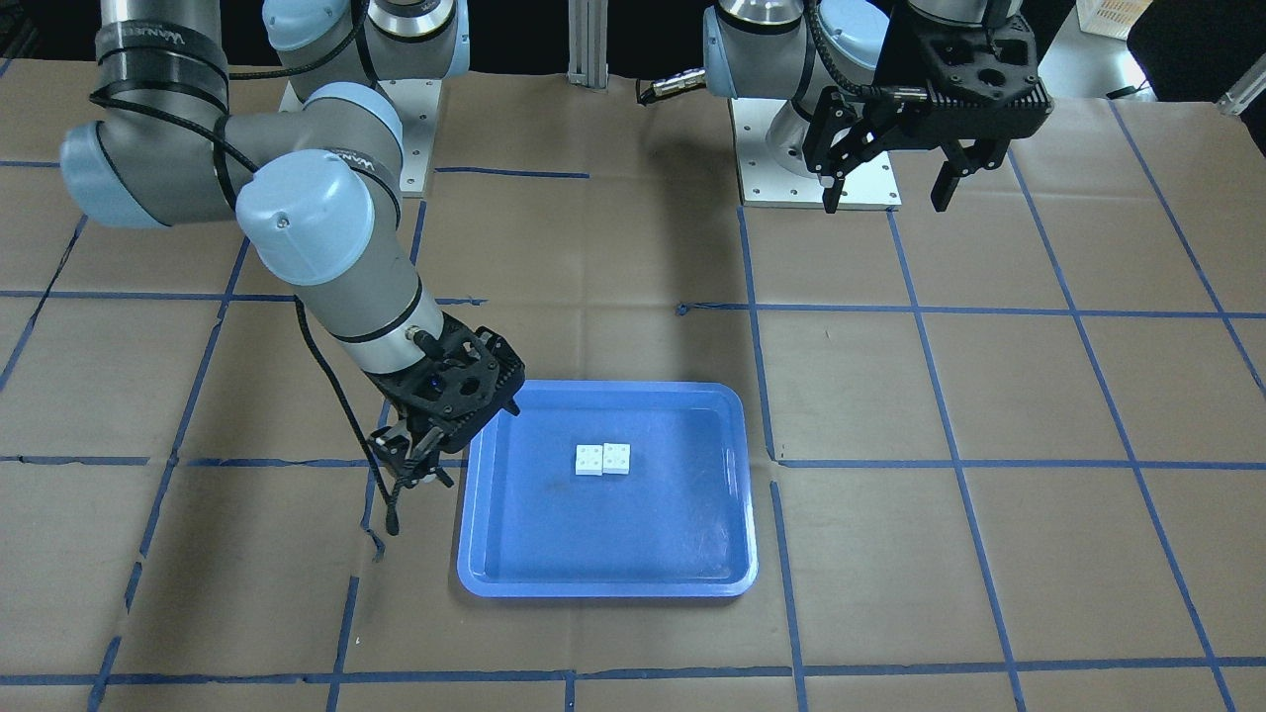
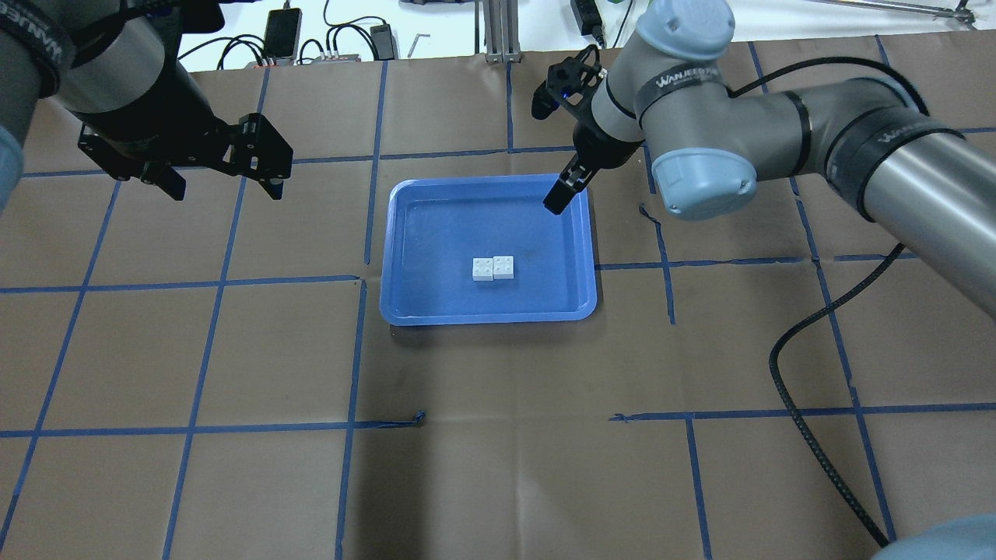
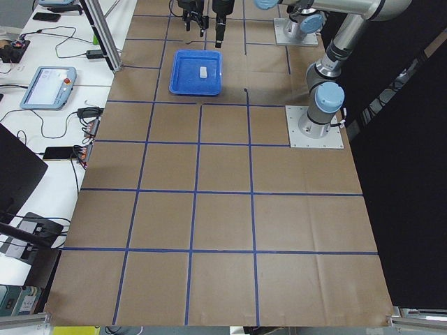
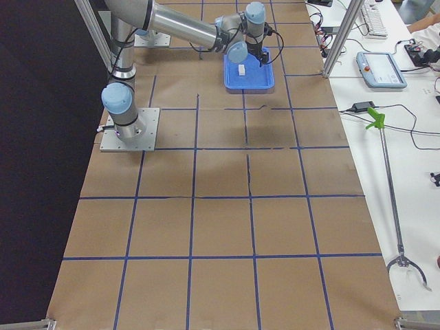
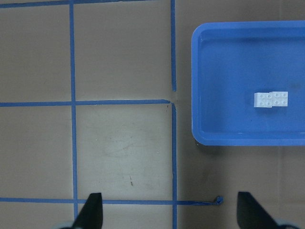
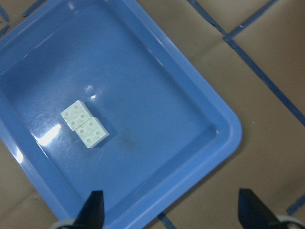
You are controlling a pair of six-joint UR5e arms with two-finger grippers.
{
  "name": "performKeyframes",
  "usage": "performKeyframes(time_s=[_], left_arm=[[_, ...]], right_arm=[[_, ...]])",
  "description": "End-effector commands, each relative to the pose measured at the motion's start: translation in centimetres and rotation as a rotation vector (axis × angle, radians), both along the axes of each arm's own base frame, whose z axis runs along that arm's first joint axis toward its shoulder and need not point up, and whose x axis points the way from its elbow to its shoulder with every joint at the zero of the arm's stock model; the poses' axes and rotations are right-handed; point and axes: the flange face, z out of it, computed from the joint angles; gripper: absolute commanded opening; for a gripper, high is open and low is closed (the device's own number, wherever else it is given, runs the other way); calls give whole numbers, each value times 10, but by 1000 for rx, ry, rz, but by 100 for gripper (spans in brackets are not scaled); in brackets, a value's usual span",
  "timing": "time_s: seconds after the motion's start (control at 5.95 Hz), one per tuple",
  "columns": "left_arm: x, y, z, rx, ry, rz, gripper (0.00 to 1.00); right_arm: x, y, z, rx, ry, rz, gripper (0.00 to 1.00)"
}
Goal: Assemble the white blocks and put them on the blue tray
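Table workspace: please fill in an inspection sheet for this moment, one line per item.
Surface: brown paper-covered table with a blue tape grid; the paper is creased.
Job's things: two small white square studded plastic blocks lie touching side by side inside the large blue rectangular plastic tray; whether they are joined cannot be told.
Clutter: nothing seen on the table.
Grippers: left claw open, empty, away from the tray; right claw open, empty, over the tray's corner.
Cables: black cable hangs from the right arm over the paper.
Surroundings: side bench with a grey teach pendant and wires.
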Motion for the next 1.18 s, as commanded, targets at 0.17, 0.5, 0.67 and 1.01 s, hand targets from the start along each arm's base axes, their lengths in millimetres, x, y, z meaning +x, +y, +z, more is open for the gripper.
performKeyframes(time_s=[0.17,0.5,0.67,1.01], left_arm=[[-1,1,-3,4,2,-4,99],[0,1,-2,1,1,-1,99],[0,0,-3,3,3,5,99],[-1,1,-3,2,3,5,99]], right_arm=[[-76,-12,79,216,63,-524,100],[-106,42,146,295,72,-768,100],[-112,55,162,252,128,-827,100],[-98,67,165,259,130,-904,100]])
